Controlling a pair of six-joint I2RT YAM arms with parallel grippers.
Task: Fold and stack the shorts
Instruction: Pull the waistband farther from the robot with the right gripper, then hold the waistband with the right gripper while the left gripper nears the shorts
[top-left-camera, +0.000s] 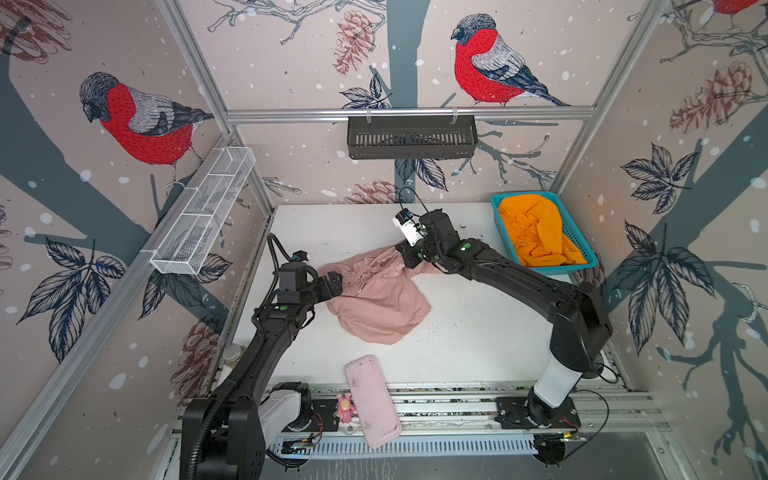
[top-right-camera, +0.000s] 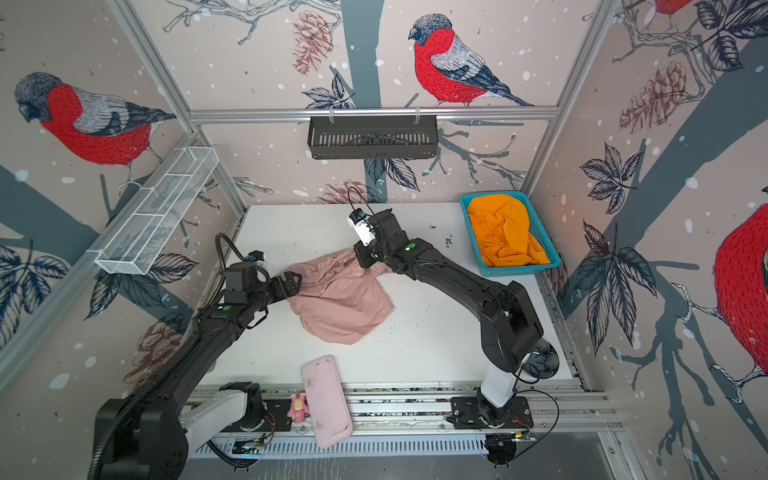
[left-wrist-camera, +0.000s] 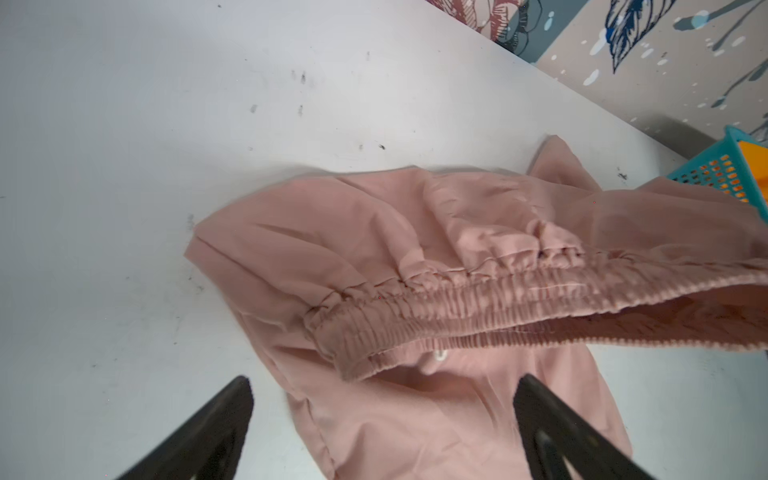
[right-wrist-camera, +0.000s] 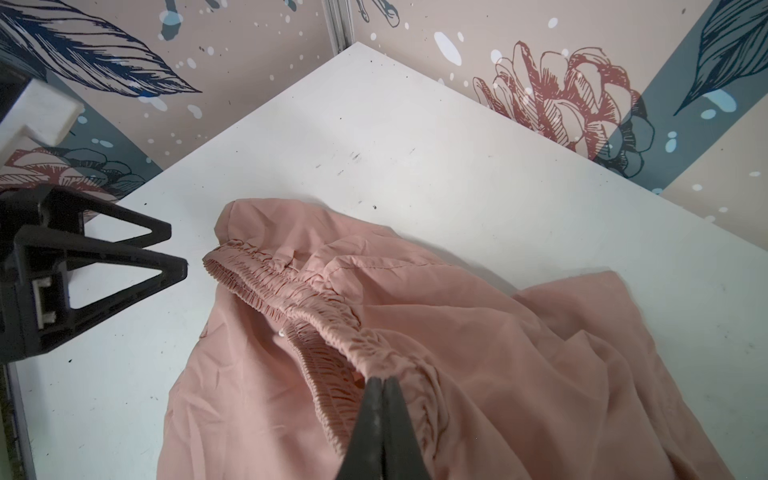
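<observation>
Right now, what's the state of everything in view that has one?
pink shorts: unfolded, crumpled on the table.
orange shorts: bunched in the teal basket.
right tool: shut on the waistband.
left tool: open beside the waistband's free end, holding nothing.
pink tray: empty.

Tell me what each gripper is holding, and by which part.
The right gripper is shut on the pink shorts at their elastic waistband. The left gripper is open, holding nothing.
</observation>
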